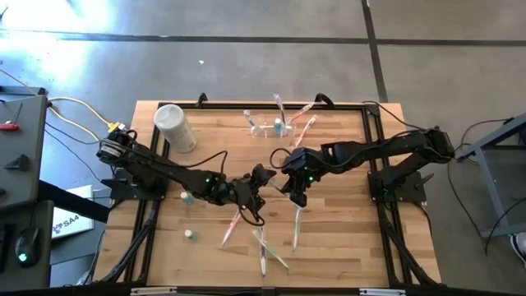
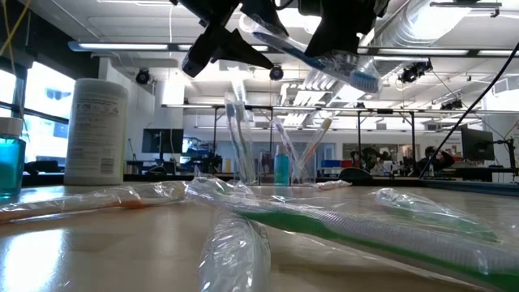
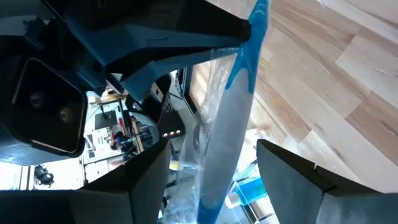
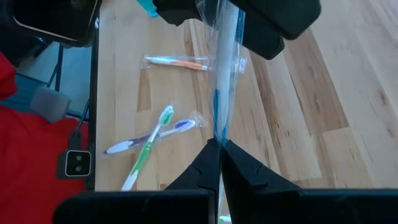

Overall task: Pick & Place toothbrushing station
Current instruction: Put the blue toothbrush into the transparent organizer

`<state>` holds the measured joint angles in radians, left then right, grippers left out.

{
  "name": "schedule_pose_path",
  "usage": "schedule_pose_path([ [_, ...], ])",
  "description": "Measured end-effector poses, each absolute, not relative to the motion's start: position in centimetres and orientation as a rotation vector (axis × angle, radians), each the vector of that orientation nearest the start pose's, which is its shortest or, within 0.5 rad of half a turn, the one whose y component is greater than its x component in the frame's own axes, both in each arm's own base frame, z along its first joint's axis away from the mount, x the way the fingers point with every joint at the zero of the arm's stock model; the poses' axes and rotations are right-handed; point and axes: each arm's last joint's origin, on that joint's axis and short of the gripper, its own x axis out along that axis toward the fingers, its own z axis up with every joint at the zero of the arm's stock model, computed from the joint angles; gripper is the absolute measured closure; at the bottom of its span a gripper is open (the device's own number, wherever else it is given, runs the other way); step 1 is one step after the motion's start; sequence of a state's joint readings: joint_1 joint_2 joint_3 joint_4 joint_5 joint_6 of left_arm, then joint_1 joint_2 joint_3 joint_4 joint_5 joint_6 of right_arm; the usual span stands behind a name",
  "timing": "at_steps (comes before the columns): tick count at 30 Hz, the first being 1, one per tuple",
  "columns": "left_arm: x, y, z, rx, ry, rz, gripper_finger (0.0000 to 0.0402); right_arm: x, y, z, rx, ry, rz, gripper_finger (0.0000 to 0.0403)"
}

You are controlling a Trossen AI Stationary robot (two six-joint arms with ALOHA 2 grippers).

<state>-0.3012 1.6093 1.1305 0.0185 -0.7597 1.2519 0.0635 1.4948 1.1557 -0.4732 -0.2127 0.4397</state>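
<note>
A blue toothbrush in a clear wrapper (image 4: 219,74) hangs in the air above the middle of the table, stretched between my two grippers. My right gripper (image 4: 219,144) is shut on it. My left gripper (image 3: 212,146) is open, one finger on either side of the wrapped handle (image 3: 227,124) with a gap to each. In the high view both grippers meet mid-table, left (image 1: 261,182) and right (image 1: 289,179). The toothbrushing station (image 1: 274,127), a small clear holder with several brushes standing in it, rests on the table near the far edge (image 2: 302,170). My right gripper pinches the wrapped toothbrush between its two fingertips, at the blue stretch of the handle (image 4: 216,121). The fingers slant downward and lie roughly across the brush. The brush is lifted clear of the table and tilted, its bristle head (image 2: 365,79) lower than the rest.
A white canister (image 1: 174,127) stands at the far left. Wrapped toothbrushes lie on the near half of the table (image 1: 233,228) (image 1: 265,251) (image 1: 296,226). Two small blue bottles (image 1: 189,234) (image 1: 185,197) stand near the left arm.
</note>
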Motion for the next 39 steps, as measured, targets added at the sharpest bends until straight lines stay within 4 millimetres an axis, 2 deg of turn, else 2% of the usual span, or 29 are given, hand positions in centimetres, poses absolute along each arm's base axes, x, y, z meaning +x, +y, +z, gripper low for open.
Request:
schedule_pose_path([
  [4, 34.47, -8.62, 26.83, 1.445, 0.643, 0.143, 0.0219, 31.63, 2.62, 27.24, 0.473, 0.854, 0.079, 0.0399],
  [15, 34.35, -8.59, 26.53, 1.476, 0.667, 0.117, 0.0389, 31.65, 2.63, 27.33, 0.462, 0.847, 0.09, 0.0399],
  [35, 34.12, -8.5, 26.21, 1.44, 0.709, 0.12, 0.0393, 32.04, 2.64, 27.69, 0.404, 0.787, 0.123, 0.0399],
  [39, 34.03, -8.47, 26.06, 1.444, 0.724, 0.114, 0.0393, 31.88, 2.63, 27.52, 0.405, 0.811, 0.117, 0.0381],
])
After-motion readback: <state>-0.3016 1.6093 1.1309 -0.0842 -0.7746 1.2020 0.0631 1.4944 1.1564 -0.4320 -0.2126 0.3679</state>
